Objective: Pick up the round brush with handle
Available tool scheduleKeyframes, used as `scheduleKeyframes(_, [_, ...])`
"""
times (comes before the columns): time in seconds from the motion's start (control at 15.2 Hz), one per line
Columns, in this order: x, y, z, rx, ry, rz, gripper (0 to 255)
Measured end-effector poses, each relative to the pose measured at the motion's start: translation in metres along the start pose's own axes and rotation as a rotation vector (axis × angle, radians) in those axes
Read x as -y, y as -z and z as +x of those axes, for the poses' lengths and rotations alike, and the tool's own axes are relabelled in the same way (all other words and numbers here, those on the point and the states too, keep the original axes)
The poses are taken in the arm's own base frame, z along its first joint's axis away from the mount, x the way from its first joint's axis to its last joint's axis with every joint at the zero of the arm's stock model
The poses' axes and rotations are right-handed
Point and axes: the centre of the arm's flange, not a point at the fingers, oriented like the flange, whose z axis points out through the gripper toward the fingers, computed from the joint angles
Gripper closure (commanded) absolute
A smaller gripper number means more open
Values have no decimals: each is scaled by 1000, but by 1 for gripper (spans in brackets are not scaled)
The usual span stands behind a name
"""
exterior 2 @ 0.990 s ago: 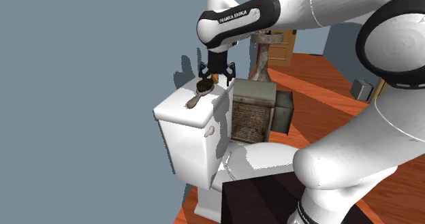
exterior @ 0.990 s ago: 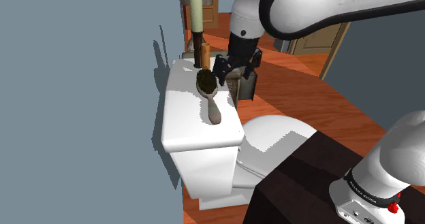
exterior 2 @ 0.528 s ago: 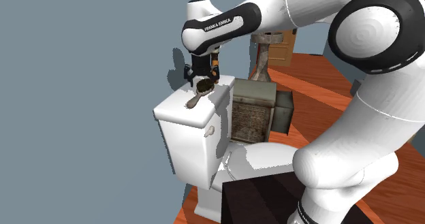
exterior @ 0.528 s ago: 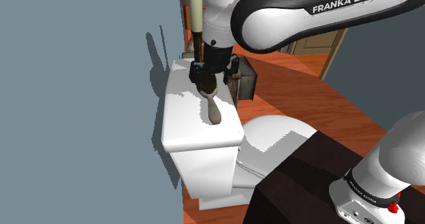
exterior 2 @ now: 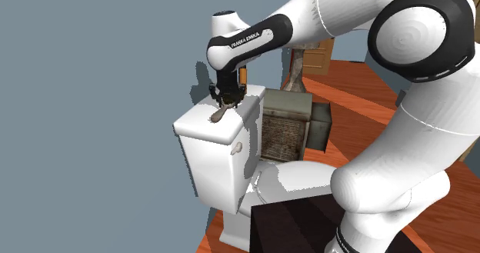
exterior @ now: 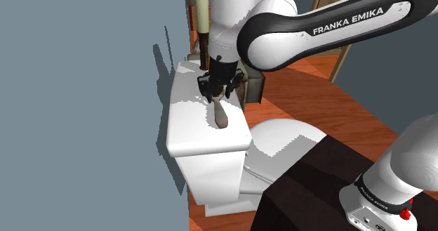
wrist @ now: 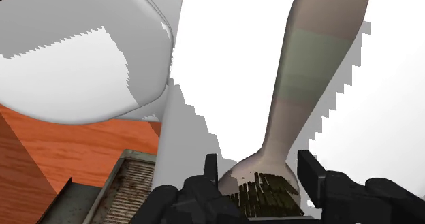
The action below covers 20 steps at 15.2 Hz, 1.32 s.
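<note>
Toilet tank lid is seen at the shoulder view's left. The brush is laid flat on it, handle toward the lid's near end. The claw is positioned over the bristle head, with its fingers held apart on either side and not clamped.

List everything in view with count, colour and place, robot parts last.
round brush: one, grey-brown handle, dark bristles, lying on the toilet tank lid
toilet: one, white, against the wall
upright stick: one, cream over a dark base, on the tank's far end
slatted box: one, grey-brown, on the floor beside the toilet
floor: orange-brown boards
wall: grey-blue, behind the toilet
stand: one, dark, shoulder view's lower right
arm: one, white with dark joints, reaching over the tank
hand: one, black, open, fingers either side of the brush head
</note>
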Motion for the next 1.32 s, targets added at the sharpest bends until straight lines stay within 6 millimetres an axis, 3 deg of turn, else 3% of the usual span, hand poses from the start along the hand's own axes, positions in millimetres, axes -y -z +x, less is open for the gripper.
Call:
scheduleKeyframes(0.66, [0,1,0,0,0,0,255])
scheduleKeyframes(1.32, [1,50,13,0,0,0,255])
